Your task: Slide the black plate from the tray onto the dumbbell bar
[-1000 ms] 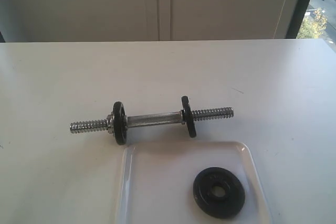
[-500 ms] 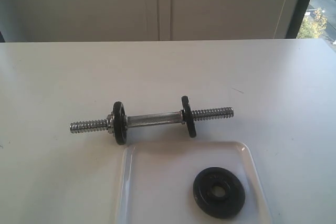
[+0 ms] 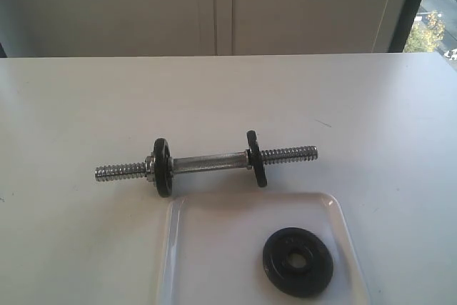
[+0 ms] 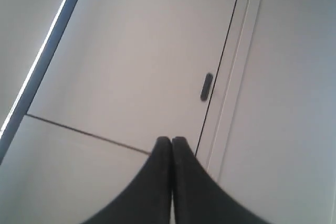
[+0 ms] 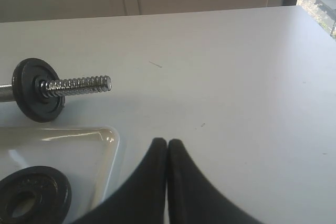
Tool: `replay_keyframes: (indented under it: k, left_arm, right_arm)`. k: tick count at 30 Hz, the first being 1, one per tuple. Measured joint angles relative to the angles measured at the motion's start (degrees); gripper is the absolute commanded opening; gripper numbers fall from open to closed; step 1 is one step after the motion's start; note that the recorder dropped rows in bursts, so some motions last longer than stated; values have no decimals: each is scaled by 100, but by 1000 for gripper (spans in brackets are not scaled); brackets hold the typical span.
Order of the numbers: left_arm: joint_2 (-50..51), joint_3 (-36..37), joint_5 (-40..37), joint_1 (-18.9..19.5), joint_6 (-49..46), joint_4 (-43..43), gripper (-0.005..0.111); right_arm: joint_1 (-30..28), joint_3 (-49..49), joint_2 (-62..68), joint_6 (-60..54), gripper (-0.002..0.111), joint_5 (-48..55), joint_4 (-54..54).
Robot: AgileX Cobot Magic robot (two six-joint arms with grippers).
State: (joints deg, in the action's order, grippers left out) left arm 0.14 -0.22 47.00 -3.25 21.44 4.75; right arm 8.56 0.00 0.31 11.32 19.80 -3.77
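Observation:
The black plate (image 3: 297, 261) lies flat in the white tray (image 3: 214, 248) near the table's front edge; the right wrist view also catches the plate (image 5: 32, 196) in the tray (image 5: 79, 145). Behind the tray the dumbbell bar (image 3: 207, 163) lies across the table with two small black discs on it and bare threaded ends, one threaded end (image 5: 79, 84) showing beside a disc. My right gripper (image 5: 167, 142) is shut and empty, off the tray's corner. My left gripper (image 4: 171, 140) is shut and empty, facing a wall. Neither gripper appears in the exterior view.
The white table (image 3: 371, 119) stretches around the bar and tray. A wall with a panel seam (image 3: 223, 5) stands behind it, and a window (image 3: 432, 19) is at the far right. A small dark handle (image 4: 207, 86) shows on the wall panel.

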Motion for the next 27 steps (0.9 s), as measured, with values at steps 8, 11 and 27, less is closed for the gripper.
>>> replay_keyframes:
  k: [8,11,27]
  left_arm:
    - [0,0,430,0,428,271,0]
    - [0,0,407,0,826,309,0]
    - [-2,-632,-203,0,1793,969,0]
  right_arm:
    - [0,0,0,0,0,0,0]
    - [0,0,0,0,0,0,0]
    - [0,0,0,0,0,0,0]
